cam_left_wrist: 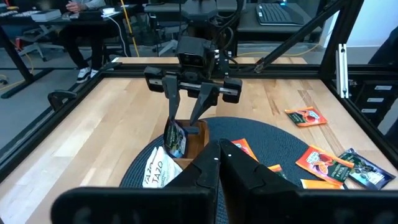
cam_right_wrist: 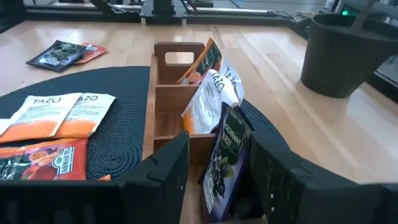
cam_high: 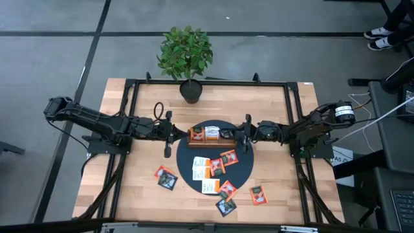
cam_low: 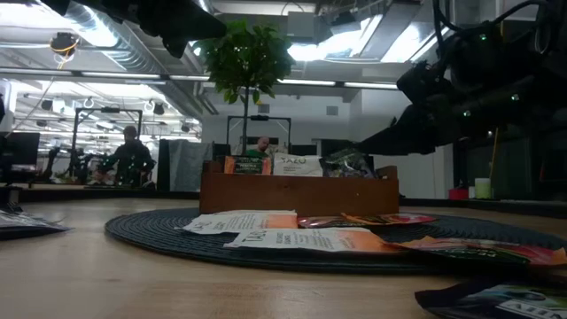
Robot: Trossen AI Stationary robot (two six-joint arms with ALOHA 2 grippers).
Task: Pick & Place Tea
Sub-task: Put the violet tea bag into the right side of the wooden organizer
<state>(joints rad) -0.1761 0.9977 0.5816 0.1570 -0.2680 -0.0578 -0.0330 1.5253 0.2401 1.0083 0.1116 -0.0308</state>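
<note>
Dark sachet (cam_right_wrist: 222, 163) standing upright in the wooden tray (cam_high: 211, 136), end compartment nearest the table's right edge.
Right gripper (cam_left_wrist: 188, 106) over it, jaws parted, sachet between them, grip uncertain. Left gripper (cam_high: 169, 133) shut, empty, off the tray's left end. Remaining tea (cam_high: 217, 169) loose on the round mat (cam_high: 242, 168) and front boards; ample room there.

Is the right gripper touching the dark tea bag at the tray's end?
Cannot tell. In the right wrist view the dark tea bag stands between the right gripper's spread fingers, but no view shows plain contact or gap.
</note>
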